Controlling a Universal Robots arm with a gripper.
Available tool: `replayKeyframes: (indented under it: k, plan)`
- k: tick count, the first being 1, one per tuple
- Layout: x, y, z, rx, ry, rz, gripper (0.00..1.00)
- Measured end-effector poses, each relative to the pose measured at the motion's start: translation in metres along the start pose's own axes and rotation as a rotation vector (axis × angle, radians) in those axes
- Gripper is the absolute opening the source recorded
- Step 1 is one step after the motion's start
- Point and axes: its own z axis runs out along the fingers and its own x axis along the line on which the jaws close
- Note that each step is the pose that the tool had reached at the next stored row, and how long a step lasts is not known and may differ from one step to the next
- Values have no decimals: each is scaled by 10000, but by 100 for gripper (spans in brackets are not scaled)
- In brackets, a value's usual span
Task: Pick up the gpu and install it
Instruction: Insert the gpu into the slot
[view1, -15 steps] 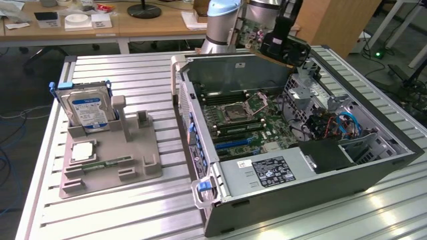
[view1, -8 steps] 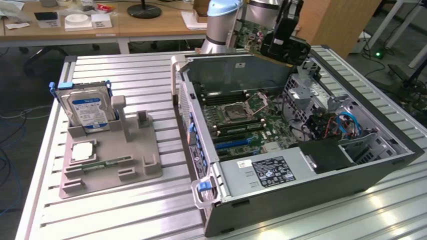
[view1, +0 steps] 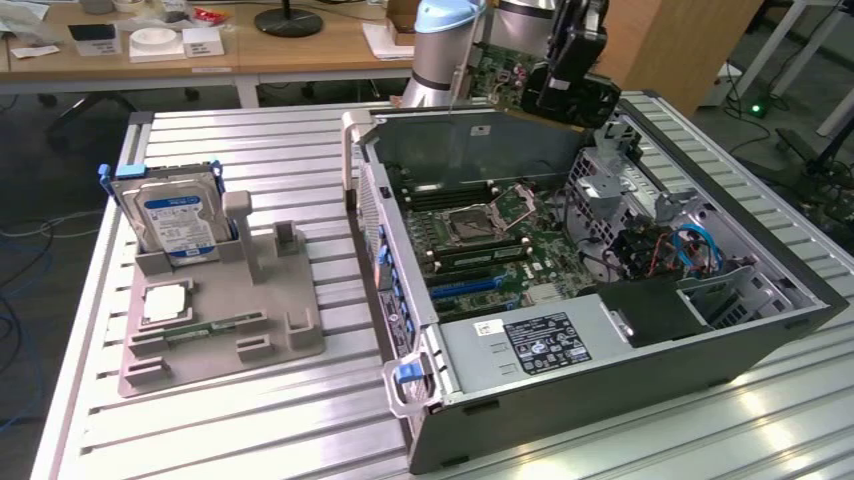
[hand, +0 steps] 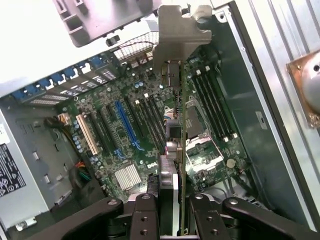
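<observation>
**A:** What is the hand doing?

**B:** The hand is clenched on the gpu, with one finger on each flat face. The wrist view sees the card edge-on, its metal bracket at the end away from the fingers.

**A:** And the arm?

**B:** The arm stands behind the open computer case. The hand hangs straight down over the case's far rim. The gpu is in the air there, touching nothing but the hand.

**A:** Below it?

**B:** The motherboard lies inside the case, with its blue slot bare. The card sits in no slot.

**A:** Elsewhere on the counter?

**B:** At the exterior view's left, well apart from the case, a grey holder carries an upright hard drive.
</observation>
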Motion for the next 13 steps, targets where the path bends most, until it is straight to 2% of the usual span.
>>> replayKeyframes:
  k: [13]
  plan:
    - [6,-2,4,-41,49,-1812,28]
